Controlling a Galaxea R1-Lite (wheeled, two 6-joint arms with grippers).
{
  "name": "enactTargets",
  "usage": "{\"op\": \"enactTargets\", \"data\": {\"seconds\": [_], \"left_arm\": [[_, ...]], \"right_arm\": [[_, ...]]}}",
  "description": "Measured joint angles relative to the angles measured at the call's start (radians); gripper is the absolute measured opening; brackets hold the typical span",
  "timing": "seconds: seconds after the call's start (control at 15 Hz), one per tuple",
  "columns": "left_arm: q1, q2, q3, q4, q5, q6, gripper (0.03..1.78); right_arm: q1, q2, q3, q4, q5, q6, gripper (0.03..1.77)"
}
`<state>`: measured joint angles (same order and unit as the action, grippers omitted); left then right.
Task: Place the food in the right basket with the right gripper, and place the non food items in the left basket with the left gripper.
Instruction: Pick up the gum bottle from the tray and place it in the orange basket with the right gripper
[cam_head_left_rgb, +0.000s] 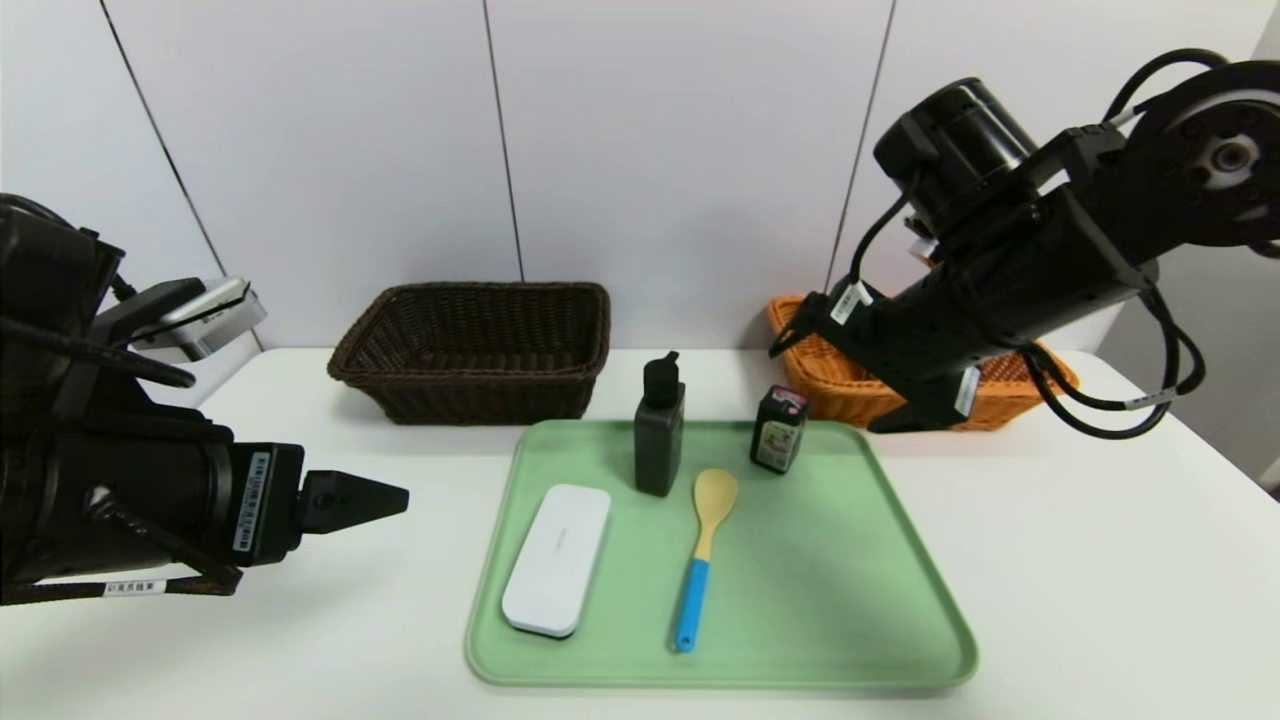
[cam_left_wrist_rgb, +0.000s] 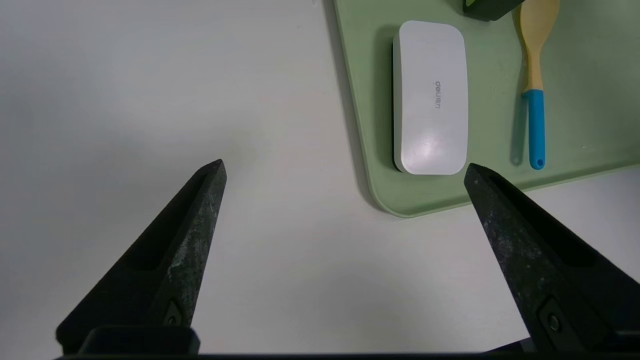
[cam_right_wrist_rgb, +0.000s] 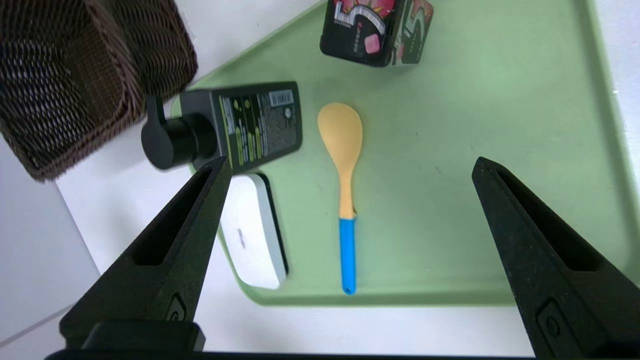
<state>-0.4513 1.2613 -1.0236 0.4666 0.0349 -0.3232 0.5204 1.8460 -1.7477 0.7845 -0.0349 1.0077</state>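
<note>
Four things sit on the green tray (cam_head_left_rgb: 900, 560): a white case (cam_head_left_rgb: 557, 558) lying flat near its left edge, a black bottle (cam_head_left_rgb: 659, 428) standing upright, a spoon (cam_head_left_rgb: 703, 555) flat beside it, and a small dark box (cam_head_left_rgb: 778, 428) standing at the back.

No snack packet is in view.

The left tool (cam_left_wrist_rgb: 342, 170) hovers over the bench (cam_head_left_rgb: 1100, 560) left of the tray, fingers apart and empty. The right tool (cam_right_wrist_rgb: 350, 167) hangs high above the tray, near the orange basket (cam_head_left_rgb: 850, 390), also spread and empty. The brown basket (cam_head_left_rgb: 475, 350) stands behind the tray.

The case looks smooth and rigid, likely slippery; pinching across its narrow width should suit. The bottle seems stiff and heavier; grip its body, not the cap. The thin, light spoon wants a pinch on its handle. The box looks light and stiff; take its flat sides.
</note>
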Motion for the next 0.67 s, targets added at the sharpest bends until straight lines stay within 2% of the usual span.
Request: {"op": "enactTargets", "data": {"seconds": [0.2, 0.4, 0.67], "left_arm": [[0.0, -0.008, 0.013, -0.001, 0.0, 0.0, 1.69], [0.0, -0.011, 0.017, -0.001, 0.0, 0.0, 1.69], [0.0, -0.011, 0.019, -0.001, 0.0, 0.001, 1.69]], "right_arm": [[0.0, 0.079, -0.094, 0.013, 0.003, 0.057, 1.68], [0.001, 0.153, -0.179, 0.104, 0.001, 0.073, 1.69], [-0.009, 0.214, -0.199, 0.111, -0.011, 0.073, 1.69]]}}
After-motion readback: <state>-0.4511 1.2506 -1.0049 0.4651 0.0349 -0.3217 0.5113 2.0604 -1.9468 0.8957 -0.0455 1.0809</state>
